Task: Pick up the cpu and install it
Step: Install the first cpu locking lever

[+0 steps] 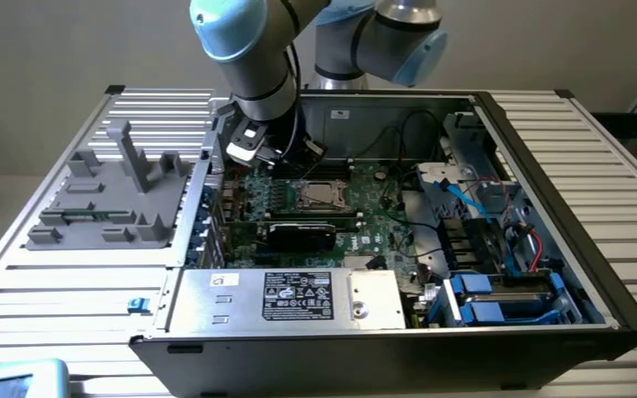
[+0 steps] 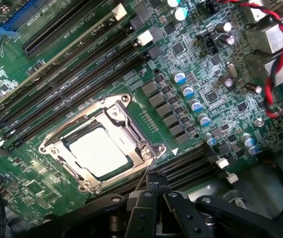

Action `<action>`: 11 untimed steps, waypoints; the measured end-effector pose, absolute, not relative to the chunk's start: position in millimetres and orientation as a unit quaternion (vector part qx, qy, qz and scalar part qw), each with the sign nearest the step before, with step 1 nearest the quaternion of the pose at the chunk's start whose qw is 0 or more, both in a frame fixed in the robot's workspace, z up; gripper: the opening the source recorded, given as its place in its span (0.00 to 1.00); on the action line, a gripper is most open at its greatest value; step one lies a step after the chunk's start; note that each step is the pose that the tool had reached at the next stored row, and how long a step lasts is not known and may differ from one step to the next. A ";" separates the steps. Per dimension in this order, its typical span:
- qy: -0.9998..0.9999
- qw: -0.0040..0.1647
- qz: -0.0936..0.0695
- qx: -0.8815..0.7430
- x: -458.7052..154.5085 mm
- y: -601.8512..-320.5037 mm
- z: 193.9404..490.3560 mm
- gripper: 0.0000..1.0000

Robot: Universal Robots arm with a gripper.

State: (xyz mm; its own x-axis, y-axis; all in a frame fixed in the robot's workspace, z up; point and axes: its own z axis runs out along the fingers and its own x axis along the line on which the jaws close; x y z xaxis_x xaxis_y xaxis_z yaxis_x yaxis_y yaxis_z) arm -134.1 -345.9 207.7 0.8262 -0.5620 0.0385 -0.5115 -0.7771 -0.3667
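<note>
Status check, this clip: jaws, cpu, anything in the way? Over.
Gripper jaws shut, nothing held, above the motherboard. Cpu seated in socket frame, apart from jaws. Nothing lying over it.

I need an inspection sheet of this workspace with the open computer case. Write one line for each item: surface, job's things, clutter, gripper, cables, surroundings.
Surface: grey slatted metal table carrying an open black computer case; green motherboard inside.
Job's things: flat square silver-topped cpu lies inside the metal socket frame on the motherboard.
Clutter: grey plastic fixture tray on the table at the exterior view's left; silver power supply box with white label and black graphics card in the case.
Gripper: black two-finger gripper shut, nothing visible between its fingers, beside the socket frame.
Cables: twisted red and black wires near the motherboard's edge; black cables by the case's back wall.
Surroundings: plain grey wall; no person seen.
</note>
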 end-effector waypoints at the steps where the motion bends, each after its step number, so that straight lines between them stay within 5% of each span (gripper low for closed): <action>1: 0.285 0.173 -0.073 -0.940 -134.1 -345.9 207.7 0.11; 11: 0.284 0.176 -0.079 -0.939 -138.2 -345.9 203.8 0.11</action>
